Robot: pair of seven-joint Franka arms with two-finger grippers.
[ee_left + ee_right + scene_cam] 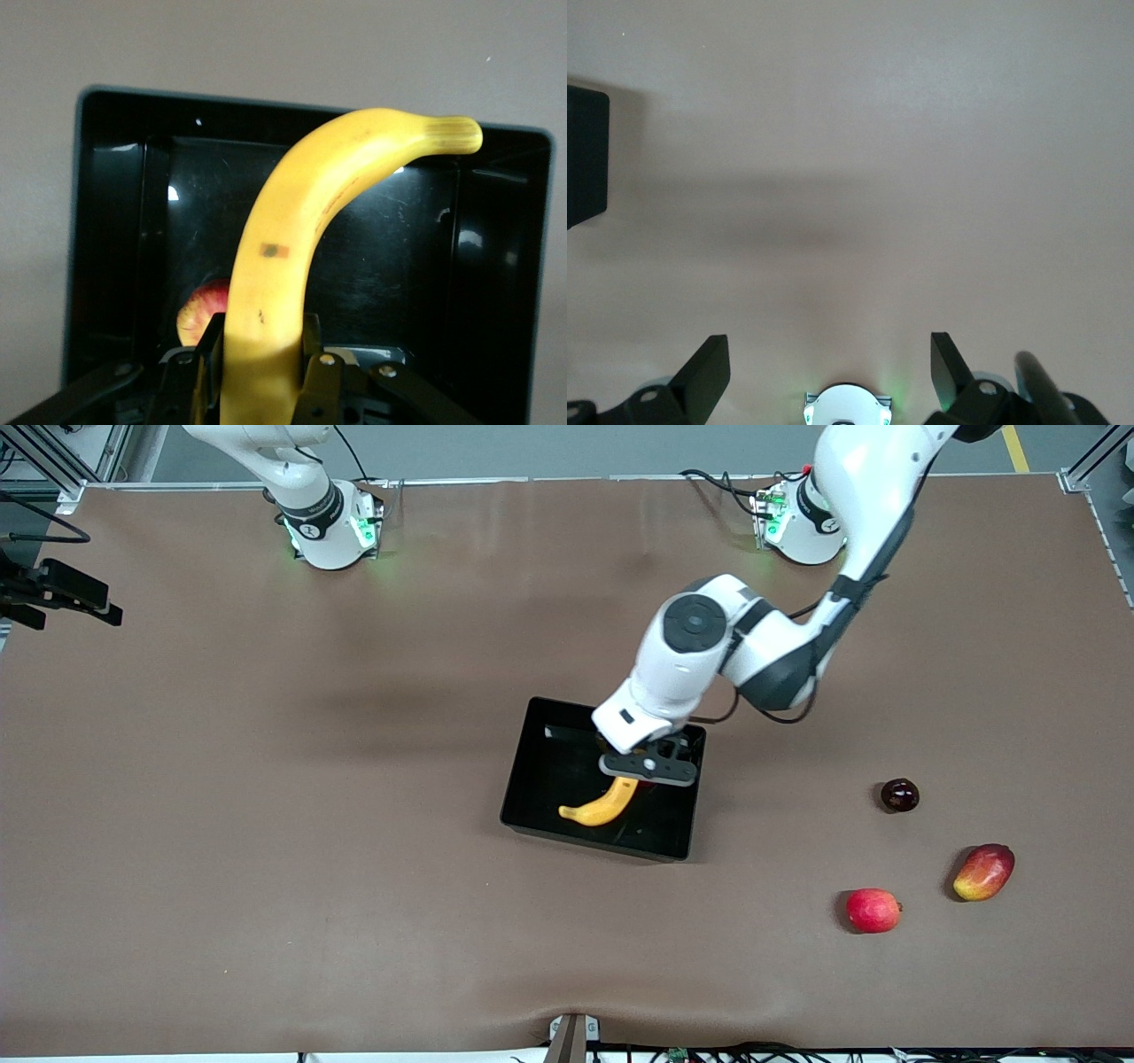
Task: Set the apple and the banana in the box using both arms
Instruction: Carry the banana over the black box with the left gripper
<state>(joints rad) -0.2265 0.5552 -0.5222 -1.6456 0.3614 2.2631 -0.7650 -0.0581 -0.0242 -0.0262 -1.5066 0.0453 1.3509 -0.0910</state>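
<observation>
The black box sits mid-table. My left gripper is over the box, shut on one end of the yellow banana. The rest of the banana hangs over the inside of the box. In the left wrist view the banana curves out from between the fingers of my left gripper, over the box. The red apple lies on the box floor, partly hidden by the gripper. My right gripper is open and empty, raised over bare table by its own base, waiting.
A dark round fruit, a red-yellow mango-like fruit and a plain pinkish-red round fruit lie toward the left arm's end of the table, the last two nearer the front camera than the box. A corner of the box shows in the right wrist view.
</observation>
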